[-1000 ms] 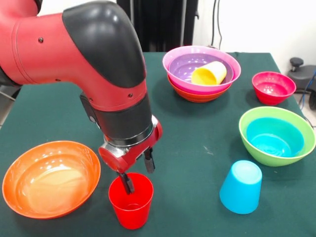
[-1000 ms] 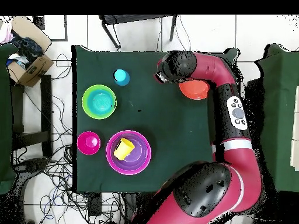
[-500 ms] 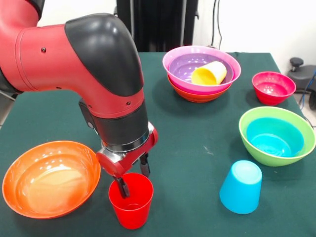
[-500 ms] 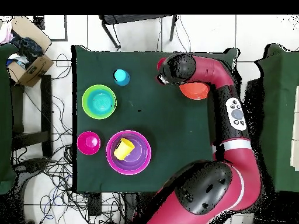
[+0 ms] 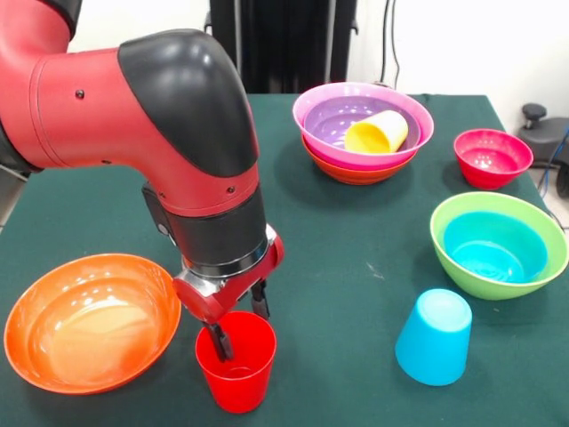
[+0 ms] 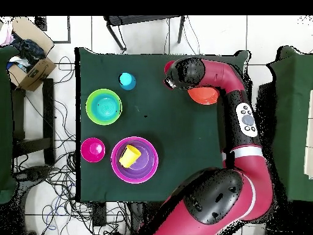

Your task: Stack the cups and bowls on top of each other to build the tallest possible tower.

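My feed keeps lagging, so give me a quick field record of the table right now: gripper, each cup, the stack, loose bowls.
gripper: jaws straddle the red cup's far rim, one inside, one outside; closure unclear
red cup: upright on the table
yellow cup: on its side in the purple bowl
light blue cup: upside down
tower: purple bowl in magenta bowl, orange bowl lowest
loose bowls: orange, crimson, lime green holding small blue bowl

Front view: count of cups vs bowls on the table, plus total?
Cups: 3, namely red cup, yellow cup, light blue cup.
Bowls: 7, namely lone orange bowl, magenta bowl, purple bowl, lower orange bowl, crimson bowl, lime green bowl, blue bowl.
Total: 10.
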Tool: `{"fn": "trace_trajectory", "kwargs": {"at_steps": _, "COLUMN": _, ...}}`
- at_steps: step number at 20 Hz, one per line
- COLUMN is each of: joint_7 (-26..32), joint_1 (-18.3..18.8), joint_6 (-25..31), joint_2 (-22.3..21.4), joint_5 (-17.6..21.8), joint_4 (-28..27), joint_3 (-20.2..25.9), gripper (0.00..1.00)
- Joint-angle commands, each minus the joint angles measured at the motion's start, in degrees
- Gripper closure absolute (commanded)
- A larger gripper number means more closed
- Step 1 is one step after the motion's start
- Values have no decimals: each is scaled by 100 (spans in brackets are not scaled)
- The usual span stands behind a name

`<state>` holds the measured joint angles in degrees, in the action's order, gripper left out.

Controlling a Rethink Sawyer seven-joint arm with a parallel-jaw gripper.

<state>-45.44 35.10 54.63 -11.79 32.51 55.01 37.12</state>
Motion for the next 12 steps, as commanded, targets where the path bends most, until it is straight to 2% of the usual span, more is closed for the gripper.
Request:
{"fn": "trace_trajectory", "kwargs": {"at_steps": 1, "joint_7": 1531, "joint_1": -7, "joint_6": -372, "joint_2": 178, "joint_5": 595, "joint_4": 69, "joint_3": -6, "gripper": 0}}
{"fn": "trace_trajectory", "kwargs": {"at_steps": 9, "joint_7": 1603, "joint_1": -4, "joint_6": -417, "joint_2": 266, "joint_5": 703, "joint_4": 48, "joint_3": -40, "gripper": 0}}
{"fn": "trace_trajectory", "kwargs": {"at_steps": 10, "joint_7": 1314, "joint_1": -75, "joint_6": -271, "joint_2": 236, "joint_5": 771, "joint_4": -14, "joint_3": -203, "gripper": 100}}
{"fn": "trace_trajectory", "kwargs": {"at_steps": 12, "joint_7": 1070, "joint_1": -198, "joint_6": -170, "joint_2": 106, "joint_5": 837, "joint_4": -18, "joint_3": -358, "gripper": 100}}
